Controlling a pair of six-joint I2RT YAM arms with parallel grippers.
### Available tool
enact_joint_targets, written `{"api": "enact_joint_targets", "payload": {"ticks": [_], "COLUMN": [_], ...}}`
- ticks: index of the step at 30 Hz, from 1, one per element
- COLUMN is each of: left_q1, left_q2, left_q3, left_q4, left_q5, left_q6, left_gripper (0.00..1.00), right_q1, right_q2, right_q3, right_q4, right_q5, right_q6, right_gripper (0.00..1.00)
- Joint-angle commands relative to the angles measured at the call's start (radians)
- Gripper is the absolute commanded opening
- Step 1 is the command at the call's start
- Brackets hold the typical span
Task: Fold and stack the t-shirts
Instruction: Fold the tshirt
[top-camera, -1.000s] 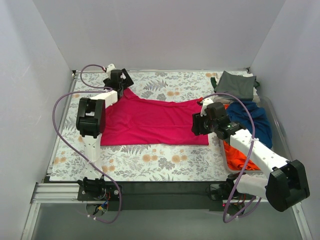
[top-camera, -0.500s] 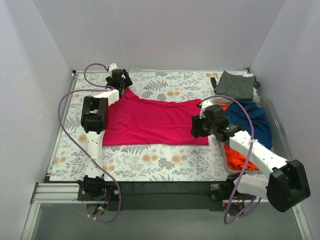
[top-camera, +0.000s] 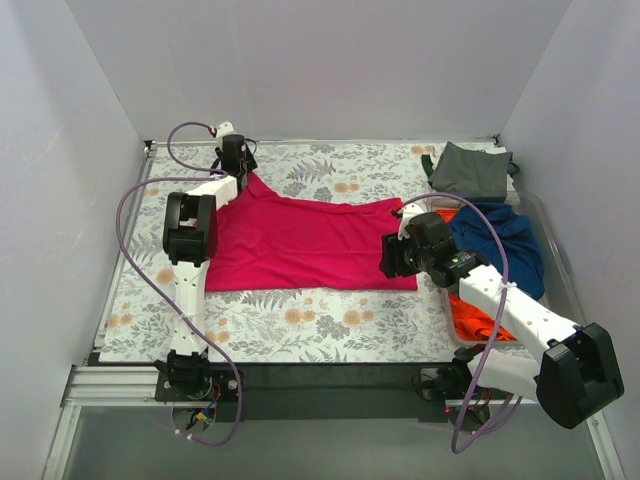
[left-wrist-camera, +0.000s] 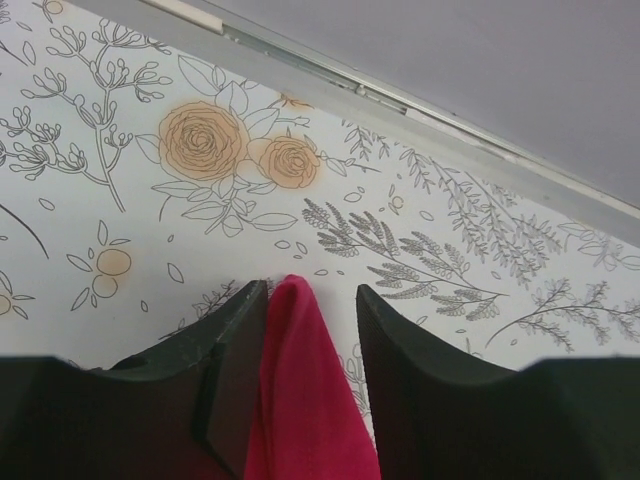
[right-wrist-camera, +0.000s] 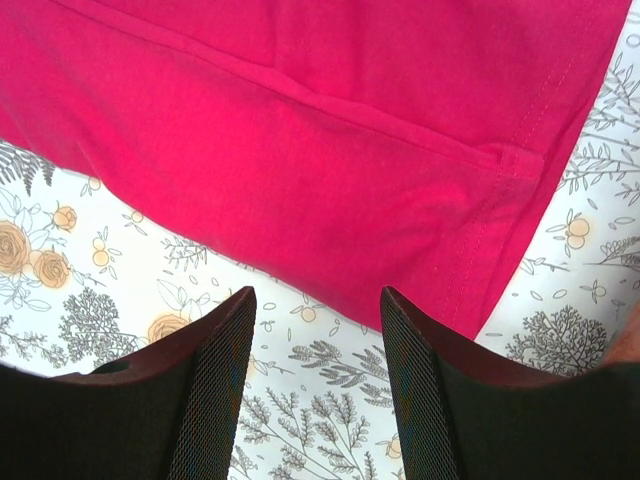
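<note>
Step, as we read it: stretch the pink tee (top-camera: 310, 245) flat before the first fold. We want tension along the diagonal, not lift. The left gripper (left-wrist-camera: 308, 290) should pull low and outward, only until the wrinkles go. Any more and the whole shirt slides on the tablecloth (top-camera: 300, 310). The right gripper (right-wrist-camera: 318, 295) needs just the hem corner: drop straight, catch both layers, leave the tablecloth alone. Thin cotton on a soft cloth makes a double-grab easy, so we'd come in shallow at the edge.

Fingers: the left pair is closing in on a bunched tip of the pink tee. The cloth fills most of the gap and runs back under the wrist. In the top view that tip is drawn to a point at the far left of the table, but we judge it not yet a real hold. The right pair stands apart with nothing between.

Position: the pink tee lies spread mid-table, with the left gripper at its far-left corner and the right gripper over its near-right corner. From the right wrist, the hem edge crosses just at the mouth of the fingers, and the corner itself is slightly ahead, toward the finger on the right of that view. We cannot tell how high the tips are above the cloth. The other tees sit at the right side: grey-green tee (top-camera: 470, 170), navy tee (top-camera: 500, 240), orange tee (top-camera: 472, 318).
</note>
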Motion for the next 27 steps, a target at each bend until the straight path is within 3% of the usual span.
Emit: {"api": "enact_joint_targets", "payload": {"ticks": [1,9,11,16,19,27], "left_q1": [0.014,0.016,0.016,0.016,0.016,0.026], "left_q2": [0.004,0.010,0.009,-0.003,-0.019,-0.017], "left_q3": [0.030,0.030,0.029,0.024,0.019,0.018], "left_q4": [-0.007,-0.013,-0.013,-0.008,-0.002,0.004], "left_q5": [-0.018,-0.018,-0.021,-0.027,-0.026,-0.023], "left_q6": [0.030,0.040,0.040,0.045,0.054,0.074], "left_gripper": [0.38,0.36,0.28,0.25,0.17,0.19], "right_q1": [0.010,0.033,0.036,0.039,0.039,0.042], "right_q2": [-0.021,-0.002,-0.002,0.015,0.033,0.070], "right_q3": [-0.006,0.005,0.003,0.012,0.025,0.032], "right_q4": [0.017,0.016,0.016,0.016,0.016,0.019], "right_q5": [0.016,0.016,0.016,0.053,0.058,0.051], "right_q6": [0.015,0.022,0.023,0.019,0.016,0.012], "right_gripper": [0.48,0.48,0.47,0.47,0.47,0.47]}}
